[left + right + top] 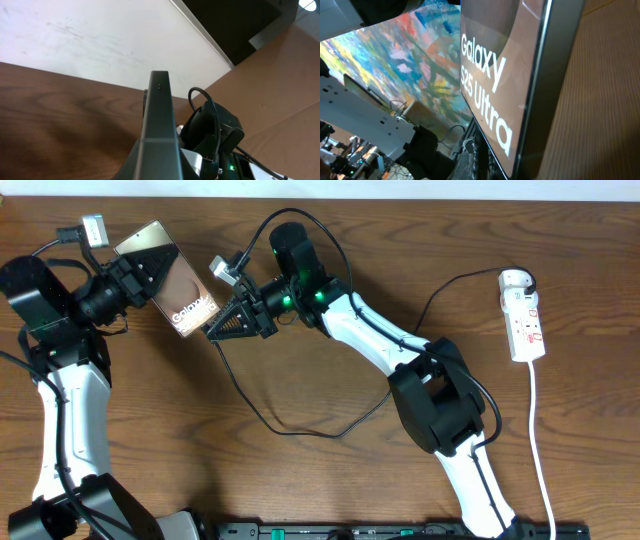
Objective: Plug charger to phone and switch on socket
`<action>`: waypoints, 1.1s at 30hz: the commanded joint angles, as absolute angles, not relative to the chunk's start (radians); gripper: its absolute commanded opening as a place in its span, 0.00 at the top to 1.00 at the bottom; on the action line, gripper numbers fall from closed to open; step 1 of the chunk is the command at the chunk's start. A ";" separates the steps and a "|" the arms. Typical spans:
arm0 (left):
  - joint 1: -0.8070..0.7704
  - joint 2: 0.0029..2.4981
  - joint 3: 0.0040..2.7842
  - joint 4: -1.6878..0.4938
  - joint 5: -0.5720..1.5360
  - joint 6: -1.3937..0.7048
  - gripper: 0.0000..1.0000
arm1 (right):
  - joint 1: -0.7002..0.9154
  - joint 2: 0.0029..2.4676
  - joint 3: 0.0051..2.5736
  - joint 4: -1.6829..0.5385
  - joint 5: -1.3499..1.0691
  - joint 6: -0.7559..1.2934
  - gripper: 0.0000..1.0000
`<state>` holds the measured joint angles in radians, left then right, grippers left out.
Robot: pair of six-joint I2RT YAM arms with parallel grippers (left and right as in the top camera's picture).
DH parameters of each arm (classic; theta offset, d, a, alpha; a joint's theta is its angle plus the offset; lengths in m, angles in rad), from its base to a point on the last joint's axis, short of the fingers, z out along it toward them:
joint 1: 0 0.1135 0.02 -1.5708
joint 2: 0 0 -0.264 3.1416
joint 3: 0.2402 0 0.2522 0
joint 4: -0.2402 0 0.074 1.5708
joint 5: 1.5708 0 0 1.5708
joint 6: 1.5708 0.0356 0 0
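Plug-in step: left end effector (pixel 148 272) grips the phone (pixel 178 292); right end effector (pixel 213 330), shut on the charger (pixel 310 434) tip, must align with the port ahead.

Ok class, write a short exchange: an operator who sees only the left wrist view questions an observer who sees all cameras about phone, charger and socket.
Operator: I see the phone edge-on. Which end faces the right hand?
Observer: The end with white Galaxy lettering.
Operator: Where does the charger run?
Observer: From the right hand's tip, looping over the table to the socket at the right.
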<state>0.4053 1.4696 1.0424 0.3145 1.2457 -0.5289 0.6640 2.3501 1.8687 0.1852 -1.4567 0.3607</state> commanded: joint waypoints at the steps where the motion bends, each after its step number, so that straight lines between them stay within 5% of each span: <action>1: 0.385 1.468 1.016 0.286 1.349 -0.535 0.92 | 0.639 2.318 1.913 0.217 -1.337 0.371 0.99; 33: 0.385 1.468 1.016 0.286 1.349 -0.535 0.93 | 0.635 2.318 1.913 0.217 -1.286 0.397 0.98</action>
